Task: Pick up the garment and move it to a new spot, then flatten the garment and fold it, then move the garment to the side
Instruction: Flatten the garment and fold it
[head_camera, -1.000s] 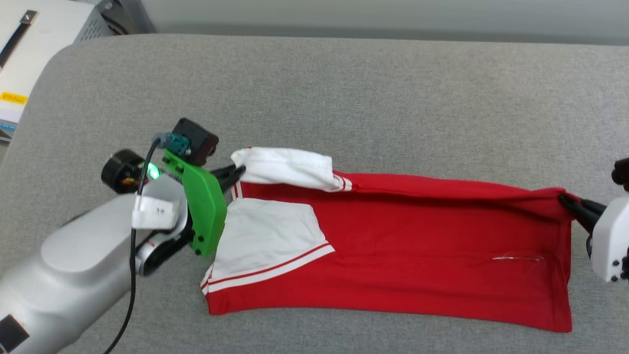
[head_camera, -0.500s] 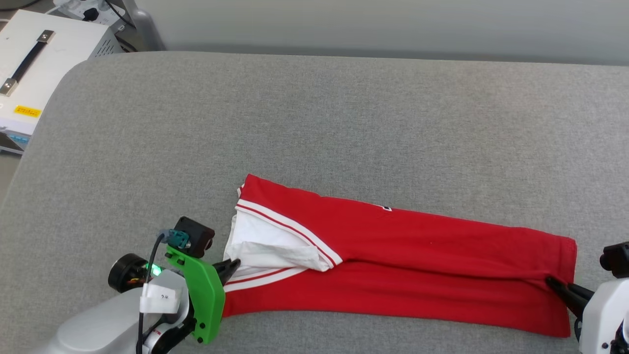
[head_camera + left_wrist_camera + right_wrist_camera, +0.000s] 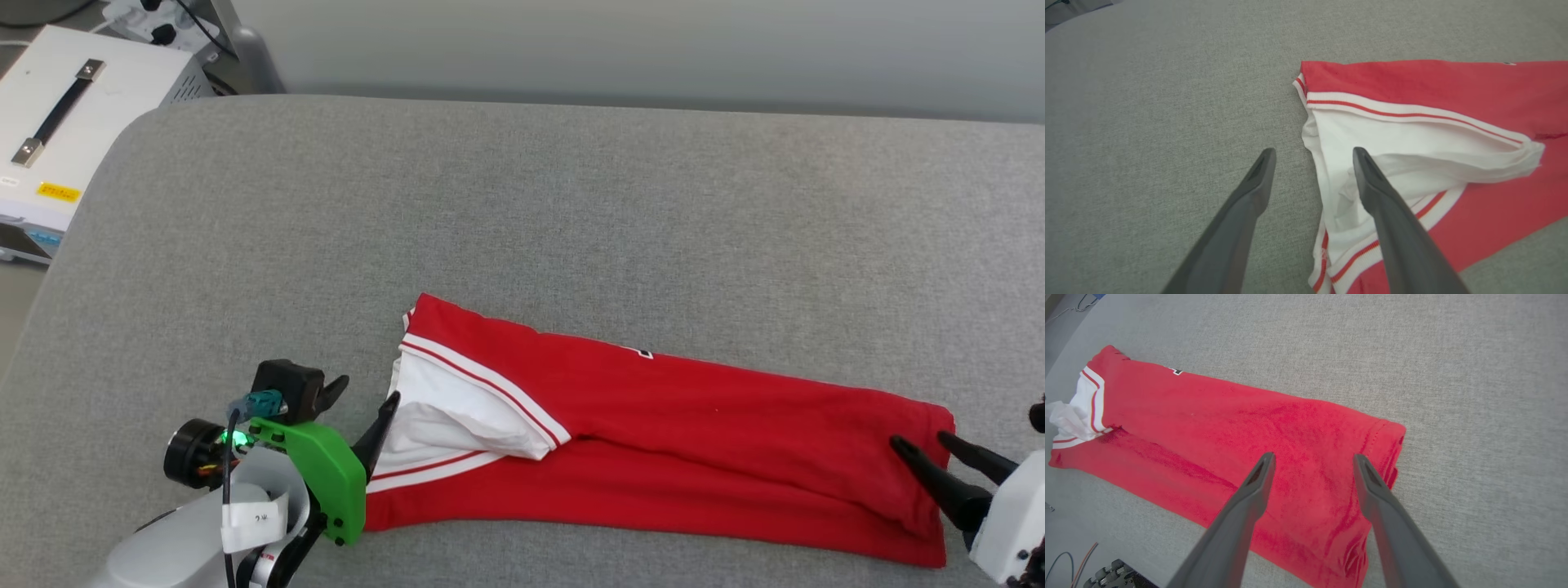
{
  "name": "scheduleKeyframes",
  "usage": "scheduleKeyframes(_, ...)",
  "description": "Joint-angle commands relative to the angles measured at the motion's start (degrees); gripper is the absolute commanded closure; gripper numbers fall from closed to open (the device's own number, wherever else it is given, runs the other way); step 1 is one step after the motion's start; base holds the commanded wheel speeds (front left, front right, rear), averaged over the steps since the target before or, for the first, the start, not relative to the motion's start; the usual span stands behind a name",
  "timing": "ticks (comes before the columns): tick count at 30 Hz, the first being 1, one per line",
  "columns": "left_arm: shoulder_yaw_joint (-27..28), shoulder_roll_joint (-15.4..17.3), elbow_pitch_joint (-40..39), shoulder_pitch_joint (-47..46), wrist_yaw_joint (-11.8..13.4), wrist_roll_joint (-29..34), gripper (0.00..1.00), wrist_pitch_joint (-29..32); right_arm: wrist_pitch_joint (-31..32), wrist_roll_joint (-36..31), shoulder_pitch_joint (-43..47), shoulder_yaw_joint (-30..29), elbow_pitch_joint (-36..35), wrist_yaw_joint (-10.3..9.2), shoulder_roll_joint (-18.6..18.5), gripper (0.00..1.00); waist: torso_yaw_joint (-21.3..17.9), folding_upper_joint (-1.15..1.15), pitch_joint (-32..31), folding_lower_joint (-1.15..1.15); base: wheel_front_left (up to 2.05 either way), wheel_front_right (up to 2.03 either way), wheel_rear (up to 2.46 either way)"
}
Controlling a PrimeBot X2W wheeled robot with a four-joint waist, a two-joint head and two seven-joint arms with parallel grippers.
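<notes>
A red jersey T-shirt (image 3: 694,433) lies folded into a long strip across the near part of the grey fabric-covered bench (image 3: 571,204), plain red side up. Its white sleeve (image 3: 457,412) with striped trim is at the robot's left end. The left hand (image 3: 367,389) is there with its fingers apart, one above the grey fabric and the other above the sleeve's edge. The right hand (image 3: 918,438) has its fingers spread above the hem end and grips nothing. A white case (image 3: 73,139) stands beyond the bench's far left corner.
</notes>
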Motion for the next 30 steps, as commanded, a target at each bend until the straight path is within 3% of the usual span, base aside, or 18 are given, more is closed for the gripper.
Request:
scheduleKeyframes(1,1.04,0.41,-0.7,1.45,1.75,0.68,0.0,-1.5,0.39,1.39,1.06,-1.62,-1.18,-0.03,-0.38,0.0,-0.23,0.0,-1.8,0.0,0.0,0.0,0.0)
scheduleKeyframes(6,5.77,1.35,-4.21,3.2,7.98,4.58,0.0,-3.92,3.62,4.71,2.0,-7.61,-2.86,-0.03,-2.54,0.0,0.05,0.0,-2.28,0.0,0.0,0.0,0.0)
scheduleKeyframes(9,11.89,0.68,-7.67,4.7,11.79,9.6,0.0,-4.06,7.68,7.14,2.2,-10.28,-2.04,-0.03,-3.38,0.0,0.59,0.0,-1.92,0.0,0.0,0.0,0.0)
scheduleKeyframes(13,18.92,-0.73,-10.73,8.85,14.71,16.83,0.0,-4.08,13.36,8.61,1.86,-11.6,0.38,-0.03,-3.45,0.0,1.18,0.0,-1.12,0.0,0.0,0.0,0.0)
scheduleKeyframes(20,29.12,-5.41,-13.53,16.32,16.16,26.95,0.0,-4.09,18.11,7.34,-0.18,-10.64,5.76,-0.03,-0.28,0.0,2.45,0.0,0.34,0.0,0.0,0.0,0.0)
scheduleKeyframes(30,39.75,-13.74,-14.75,23.24,13.61,38.72,0.0,-4.1,17.48,5.82,-4.79,-5.22,13.19,-0.03,4.22,0.0,3.7,0.0,1.91,0.0,0.0,0.0,0.0)
